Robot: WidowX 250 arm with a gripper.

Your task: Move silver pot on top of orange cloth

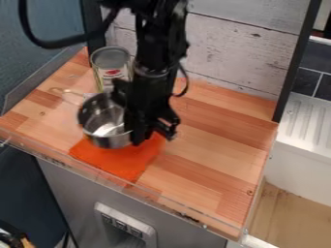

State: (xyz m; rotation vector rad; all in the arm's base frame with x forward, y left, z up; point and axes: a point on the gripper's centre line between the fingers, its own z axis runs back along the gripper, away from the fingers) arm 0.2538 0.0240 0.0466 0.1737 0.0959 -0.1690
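One labelled can, print seemingly illegible, stands behind the silver pot.

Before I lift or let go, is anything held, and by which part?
That can't be told: the gripper overlaps one side of the silver pot, away from its handle, so a hold there is possible but not confirmed.

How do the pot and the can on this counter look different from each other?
The pot is squat and wide, while the can is taller than it is wide. The pot has a long handle sticking out; the can has none. The pot's side is bare, shiny metal, whereas the can's has a printed label. Both are round and sit toward the left of the picture.
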